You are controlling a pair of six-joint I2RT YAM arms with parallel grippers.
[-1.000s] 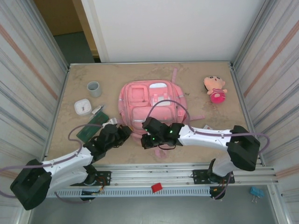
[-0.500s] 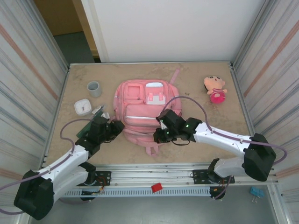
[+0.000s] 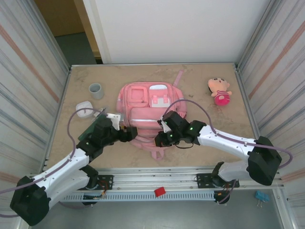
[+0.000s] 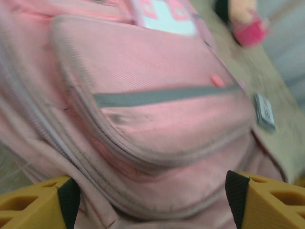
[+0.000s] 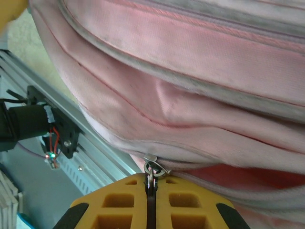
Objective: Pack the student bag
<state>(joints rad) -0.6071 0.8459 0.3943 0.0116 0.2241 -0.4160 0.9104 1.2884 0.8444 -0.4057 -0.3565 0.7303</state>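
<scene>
A large pink fabric backpack (image 3: 145, 107) with zipped front pockets and pale reflective strips is laid flat near the middle of the sand-coloured desk (image 3: 200, 76), front side up, with one pink strap trailing towards the far edge and another towards the near edge. The left jaws are spread wide. In the left wrist view their two yellow fingertips (image 4: 33, 202) are set at the opposite bottom corners, well apart. The backpack's lower front pocket, crossed by a grey reflective strip (image 4: 162, 95), lies beyond them, and nothing is gripped between them. From above, the left jaws are placed at the backpack's near left corner, just beside the fabric; whether the fabric is touched cannot be told. The right jaws are closed tight on a small metal zipper pull (image 5: 153, 168), which is pinched between the yellow fingers (image 5: 190, 200) at the backpack's near edge, where folds of pink fabric are bunched. From above, the right jaws are found at the near right part of the backpack. A small pink-and-tan plush doll (image 3: 219, 90) is lying towards the far right corner of the desk, well apart from the backpack. A grey cup (image 3: 96, 90) is stood upright at the far left. A small white rounded box (image 3: 84, 109) is set nearer, between the cup and the left arm.
</scene>
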